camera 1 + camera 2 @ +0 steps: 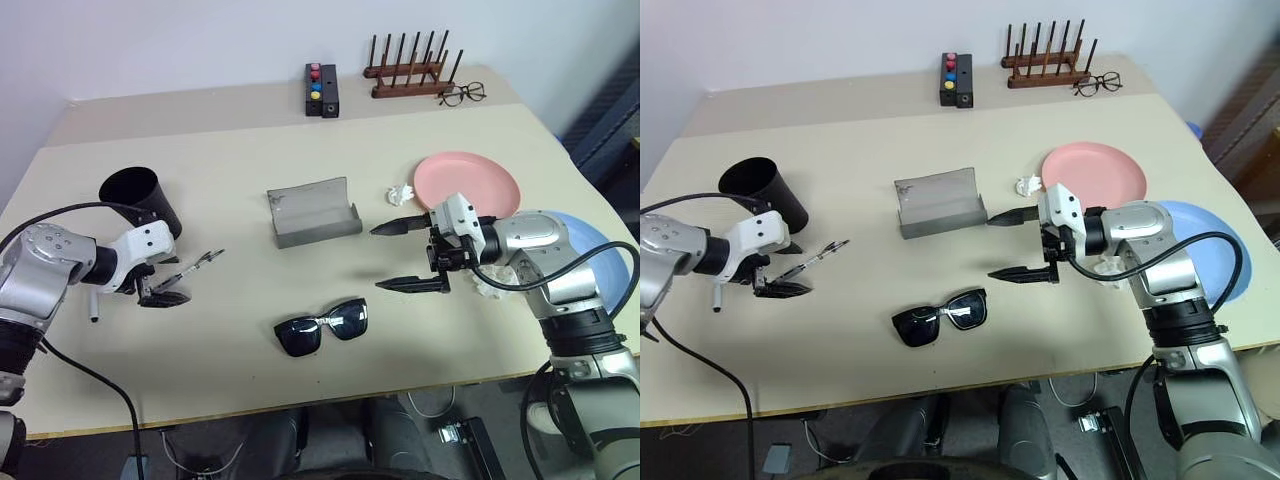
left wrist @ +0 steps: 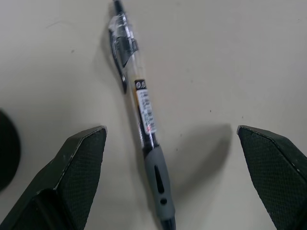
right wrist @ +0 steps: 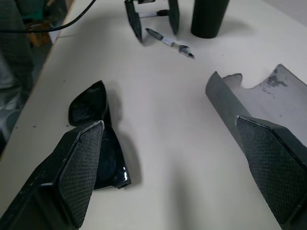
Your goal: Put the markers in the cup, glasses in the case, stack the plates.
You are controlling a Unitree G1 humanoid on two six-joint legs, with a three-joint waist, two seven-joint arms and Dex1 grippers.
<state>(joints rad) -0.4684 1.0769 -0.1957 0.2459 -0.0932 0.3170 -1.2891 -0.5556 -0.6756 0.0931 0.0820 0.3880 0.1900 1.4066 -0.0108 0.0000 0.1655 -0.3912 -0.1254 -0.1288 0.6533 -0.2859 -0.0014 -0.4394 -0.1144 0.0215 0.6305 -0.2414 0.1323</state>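
Judging by how things are lying, none of the three jobs is finished yet. The left gripper [image 1: 165, 285] is hanging over the table with its jaws wide apart and nothing between them, straddling the pen [image 2: 144, 112], which is lying flat on the table near the upright black cup [image 1: 140, 200]; it looks to be lining up for the first pickup. A white marker [image 1: 94, 305] is lying on the table beside that arm, also outside the cup. The sunglasses [image 1: 322, 327] are sitting near the front edge of the table, well apart from the grey case [image 1: 313, 212], which is standing open behind them. The right gripper [image 1: 407, 255] is hovering between them, jaws spread and holding nothing. The pink plate [image 1: 467, 180] and the blue plate [image 1: 605, 250] are lying side by side, apparently not stacked, with the right arm covering much of the blue one.
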